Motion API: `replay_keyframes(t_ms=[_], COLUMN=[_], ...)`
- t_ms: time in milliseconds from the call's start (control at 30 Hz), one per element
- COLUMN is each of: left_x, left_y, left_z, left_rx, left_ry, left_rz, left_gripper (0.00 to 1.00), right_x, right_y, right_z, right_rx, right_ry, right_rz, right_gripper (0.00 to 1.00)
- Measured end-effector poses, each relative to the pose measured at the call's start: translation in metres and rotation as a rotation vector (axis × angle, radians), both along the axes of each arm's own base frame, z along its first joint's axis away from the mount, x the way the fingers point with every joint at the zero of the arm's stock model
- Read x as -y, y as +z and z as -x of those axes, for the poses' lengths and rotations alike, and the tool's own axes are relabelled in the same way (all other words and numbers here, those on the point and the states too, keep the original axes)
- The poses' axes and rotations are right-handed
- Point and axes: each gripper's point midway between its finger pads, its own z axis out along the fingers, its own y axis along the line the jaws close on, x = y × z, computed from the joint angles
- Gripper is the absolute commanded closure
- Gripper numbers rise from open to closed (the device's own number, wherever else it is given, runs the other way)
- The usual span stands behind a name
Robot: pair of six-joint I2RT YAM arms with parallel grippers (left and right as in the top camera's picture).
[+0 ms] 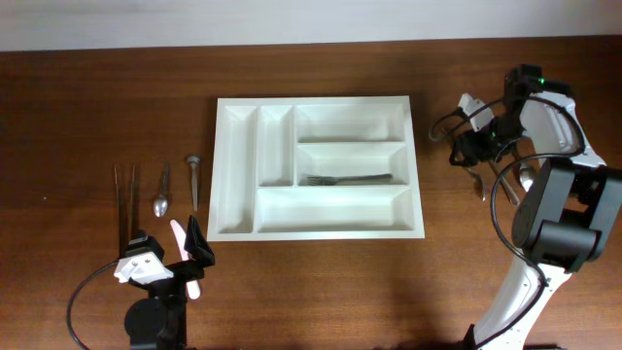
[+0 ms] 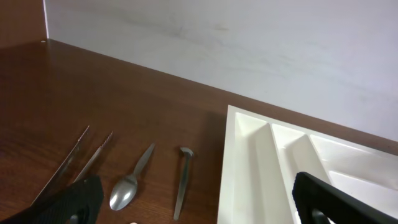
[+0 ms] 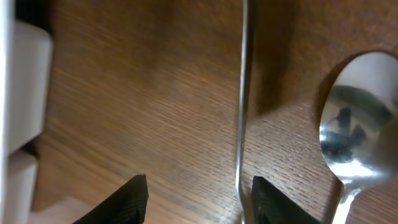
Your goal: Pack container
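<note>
The white container lies mid-table with five compartments; a fork rests in its middle right compartment. My right gripper hovers low over the wood just right of it. In the right wrist view its fingers stand apart over bare wood, open. A thin metal handle runs down against the inner side of the right finger, and a spoon bowl lies further right. My left gripper waits wide open near the front left, holding nothing.
Left of the container lie two thin dark sticks, a small spoon and another slim utensil; the left wrist view shows the spoon and slim utensil. More cutlery lies under the right arm.
</note>
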Motion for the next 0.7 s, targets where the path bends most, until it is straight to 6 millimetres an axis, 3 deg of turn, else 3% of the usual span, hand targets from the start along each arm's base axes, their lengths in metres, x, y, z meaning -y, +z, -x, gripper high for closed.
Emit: replay_keyframes(t_ms=[500,700], left_x=[0.0,0.0], left_y=[0.0,0.0], left_z=[0.0,0.0], left_rx=[0.0,0.0], left_ry=[0.0,0.0], left_rz=[0.0,0.0], left_gripper=[0.01,0.01], right_x=[0.01,0.014], right_y=[-0.031,-0.034], right_z=[-0.002,-0.002], right_rx=[-0.014,-0.018], right_ry=[-0.007,-0.016], right_rz=[0.035,0.058], right_gripper=[0.48,0.85])
